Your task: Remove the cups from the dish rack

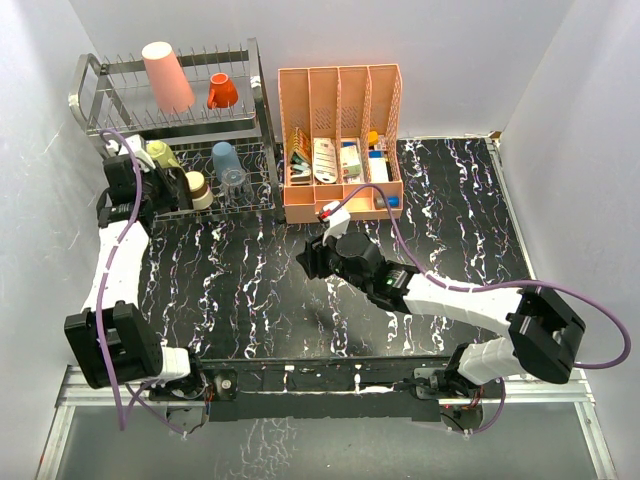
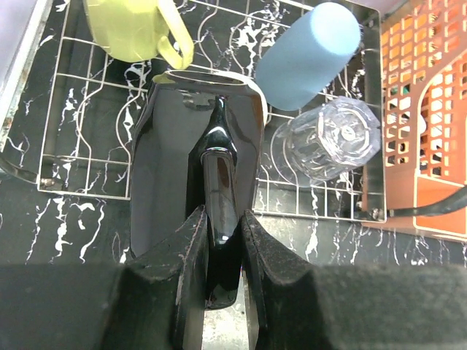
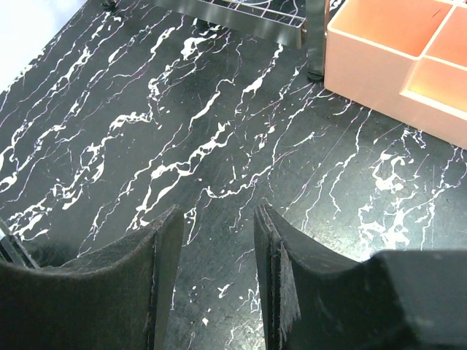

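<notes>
**Risk: black mug pivoting on its handle and snagging the rack**

The left pincer (image 2: 222, 215) is clamped on the handle of the black mug (image 2: 193, 138). That is the only grip. The mug body is held up above the lower tier of the dish rack (image 2: 66, 153), near the rack's left end.

Likely failure modes:
- The handle is glossy and narrow, so the mug could rotate between the pads in the air and slip out.
- The yellow mug (image 2: 135, 29) sits just past the black mug's rim, deeper in the rack. I can't tell if they touch. A tilted pull could drag or tip it.
- The blue cup (image 2: 306, 55) and clear glass (image 2: 328, 138) sit just beside it, toward the rack's right end. A sideways swing would hit them.
- The rim could catch on the rack wires if the mug is carried too low.

The right pincer (image 3: 217, 215) has its fingers apart and nothing between them. It is over the table (image 3: 219, 109) in front of the rack, well clear of it.

The pink tumbler (image 1: 167, 77) and orange cup (image 1: 222, 92) are on the rack's upper tier.
</notes>
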Robot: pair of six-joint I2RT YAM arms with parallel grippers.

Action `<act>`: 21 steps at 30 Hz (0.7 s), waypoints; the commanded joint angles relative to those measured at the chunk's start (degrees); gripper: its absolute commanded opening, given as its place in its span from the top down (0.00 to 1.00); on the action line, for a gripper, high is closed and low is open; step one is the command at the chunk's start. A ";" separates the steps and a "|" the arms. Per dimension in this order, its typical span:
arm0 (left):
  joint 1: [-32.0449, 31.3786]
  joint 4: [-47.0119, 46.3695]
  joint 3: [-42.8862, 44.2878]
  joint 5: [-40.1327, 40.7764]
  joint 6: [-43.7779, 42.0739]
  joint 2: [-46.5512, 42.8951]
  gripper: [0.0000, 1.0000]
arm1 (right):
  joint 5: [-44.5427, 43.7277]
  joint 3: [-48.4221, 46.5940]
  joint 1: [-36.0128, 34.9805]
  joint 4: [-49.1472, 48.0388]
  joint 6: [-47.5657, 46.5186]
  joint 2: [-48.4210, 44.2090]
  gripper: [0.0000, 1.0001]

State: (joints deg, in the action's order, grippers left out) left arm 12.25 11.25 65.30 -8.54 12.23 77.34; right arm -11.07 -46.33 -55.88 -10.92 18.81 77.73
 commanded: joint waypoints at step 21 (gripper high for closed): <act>-1.69 3.87 0.00 -30.24 14.38 -7.76 1.00 | -12.65 -1.30 -11.31 -30.89 -25.31 8.56 0.19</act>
State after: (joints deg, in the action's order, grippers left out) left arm 11.03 18.17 65.10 -31.09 19.77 73.54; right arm -17.80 -46.28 -65.54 -26.15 4.40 82.48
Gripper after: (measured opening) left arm 0.191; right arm 0.792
